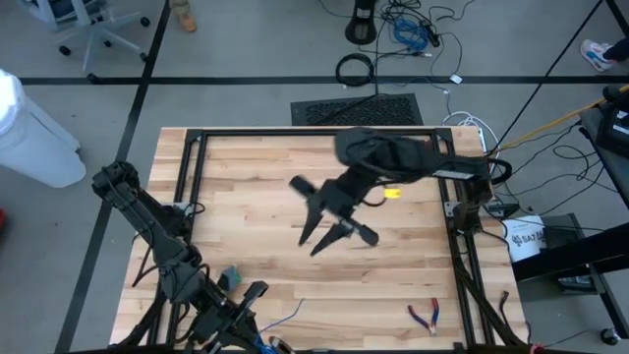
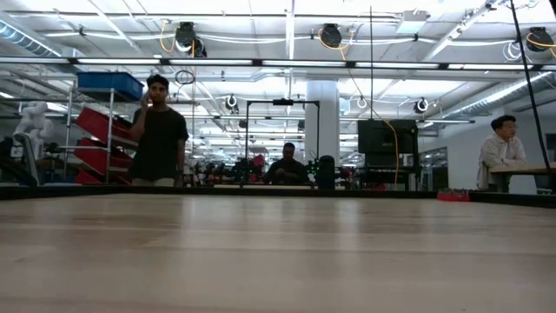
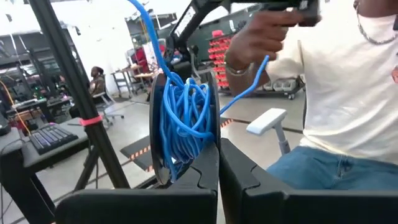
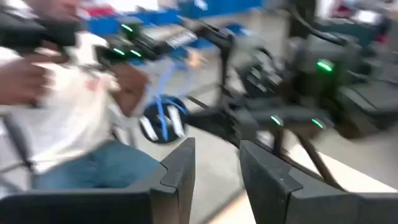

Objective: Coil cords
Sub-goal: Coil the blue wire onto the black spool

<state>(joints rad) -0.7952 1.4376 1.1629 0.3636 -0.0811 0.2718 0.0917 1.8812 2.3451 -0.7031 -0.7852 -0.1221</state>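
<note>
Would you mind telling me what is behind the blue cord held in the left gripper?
Behind the blue cord, coiled and held in the left gripper, a person sits close, one hand raised near a loose strand. The coil hides whatever lies directly behind it.

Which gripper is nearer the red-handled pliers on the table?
Right. The right gripper hangs open mid-table, up-left of the red-handled pliers; the left gripper, shut on the blue cord, sits farther left at the near edge.

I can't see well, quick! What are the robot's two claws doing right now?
Left gripper: shut on the blue cord, wound up in a coil.
Right gripper: open, holding nothing, above the middle of the table.
</note>
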